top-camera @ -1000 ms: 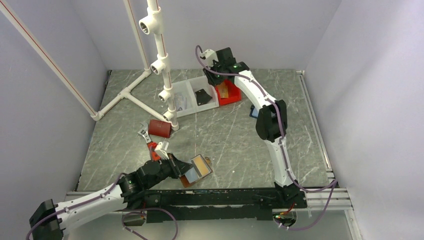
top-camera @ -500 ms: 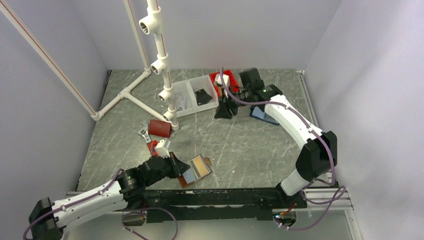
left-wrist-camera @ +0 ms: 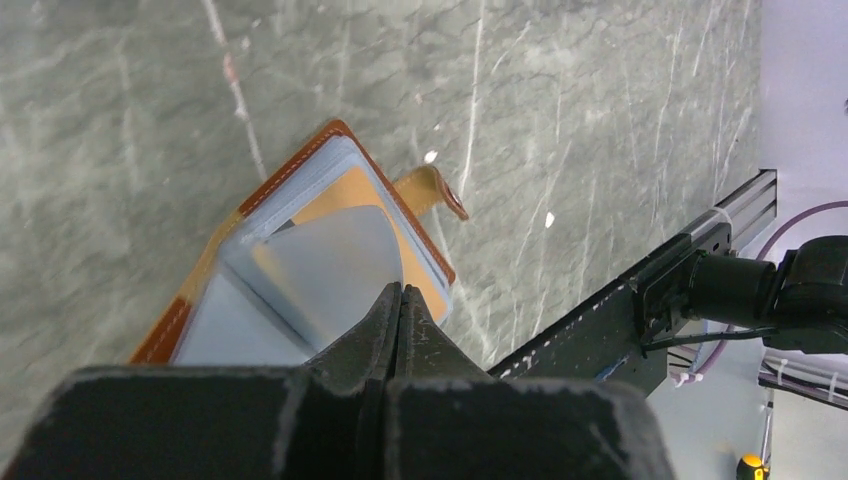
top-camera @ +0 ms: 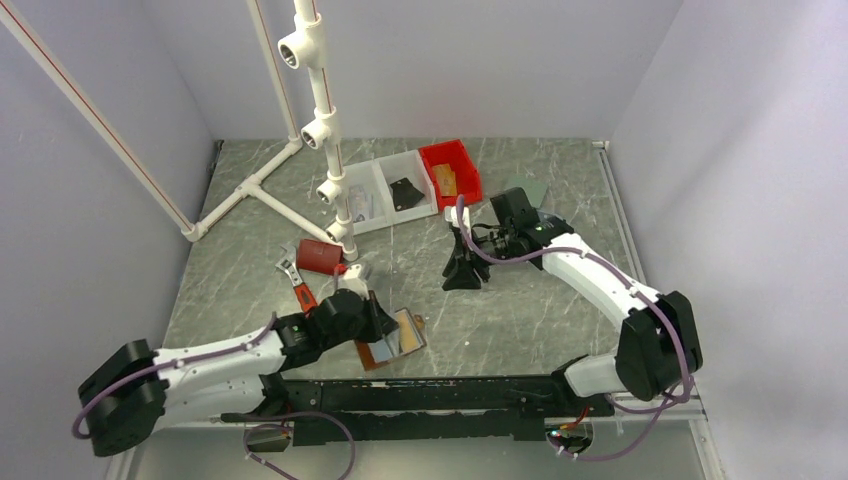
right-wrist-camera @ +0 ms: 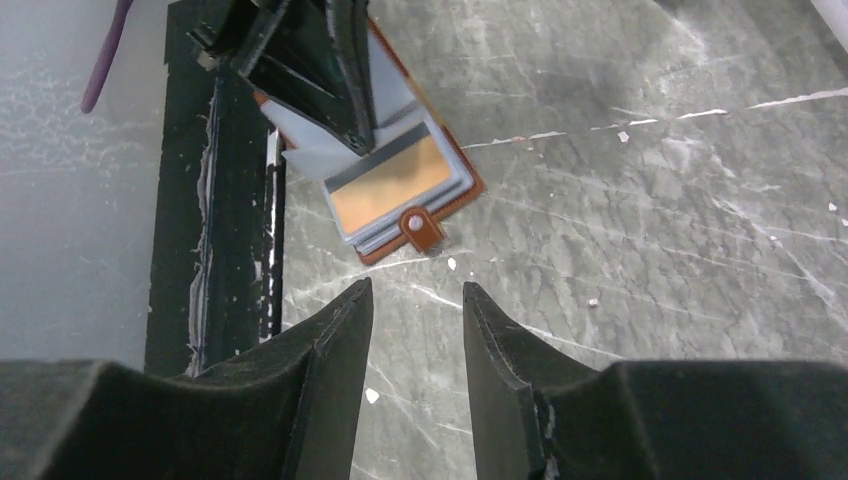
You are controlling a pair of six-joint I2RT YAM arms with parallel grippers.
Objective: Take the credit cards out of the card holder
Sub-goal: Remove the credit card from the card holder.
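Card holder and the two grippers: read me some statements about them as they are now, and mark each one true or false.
1. The card holder lies open on the table. True.
2. The left gripper is spread wide. False: it is shut, with its tips at the holder's pale inner side.
3. The right gripper holds a card. False: it is open and empty, above bare table.
4. The red bin stands at the far side of the table. True.

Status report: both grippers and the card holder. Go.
Left gripper shut, tips on a pale card in the open card holder. Right gripper open, empty, hovering apart from it. Wrench and dark red box lie off to one side.
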